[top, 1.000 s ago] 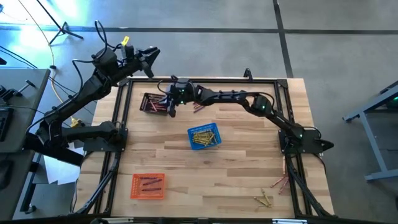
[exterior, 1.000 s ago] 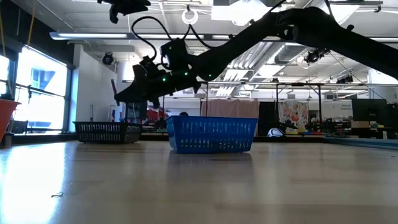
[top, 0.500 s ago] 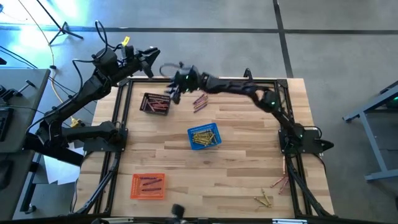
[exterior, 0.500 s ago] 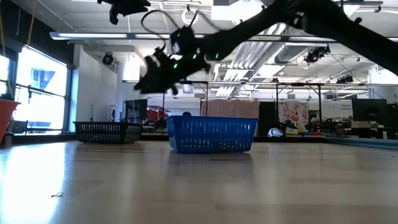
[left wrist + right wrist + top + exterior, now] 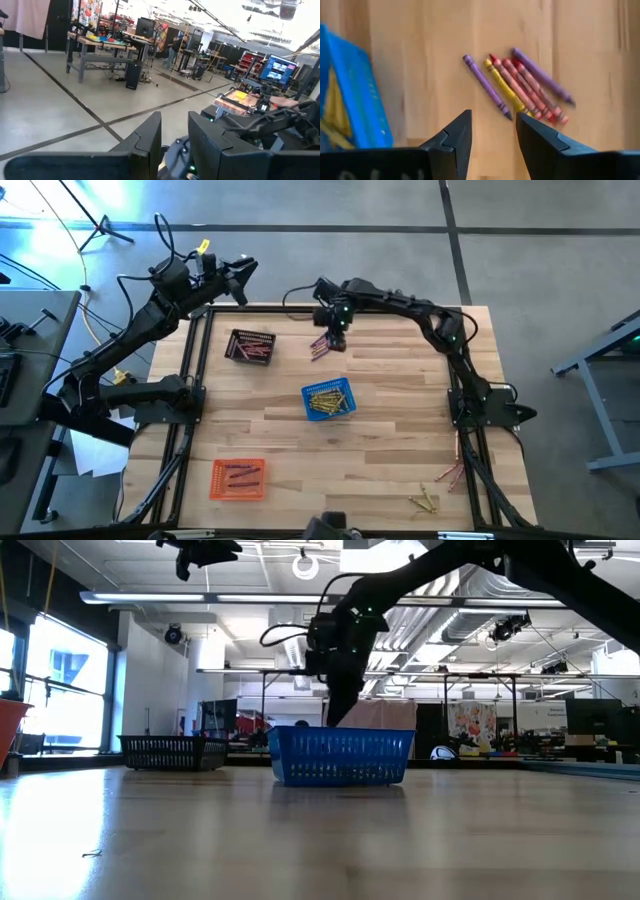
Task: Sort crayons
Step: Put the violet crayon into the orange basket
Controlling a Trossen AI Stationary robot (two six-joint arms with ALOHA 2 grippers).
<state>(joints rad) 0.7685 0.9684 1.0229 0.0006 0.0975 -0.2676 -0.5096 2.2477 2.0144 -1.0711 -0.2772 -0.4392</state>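
A small pile of loose crayons (image 5: 320,346), purple, yellow and red (image 5: 520,87), lies flat on the wooden table near its far edge. My right gripper (image 5: 336,338) hangs just above and beside them, pointing down, open and empty (image 5: 492,117); the low view shows it (image 5: 333,718) behind the blue basket. More loose crayons lie at the near right corner (image 5: 428,501). My left gripper (image 5: 243,270) waits raised beyond the table's far left corner, open and empty (image 5: 175,120).
A black mesh basket (image 5: 250,345) holds reddish and purple crayons at the far left. A blue basket (image 5: 328,401) with yellow crayons stands mid-table. An orange basket (image 5: 238,478) with purple crayons stands at the near left. A black frame (image 5: 195,380) borders the table.
My right gripper has swung from over the black basket toward the table's right, rising on the way, then come down over the loose crayon pile, turning until its fingers point down. The crayons and baskets have stayed in place.
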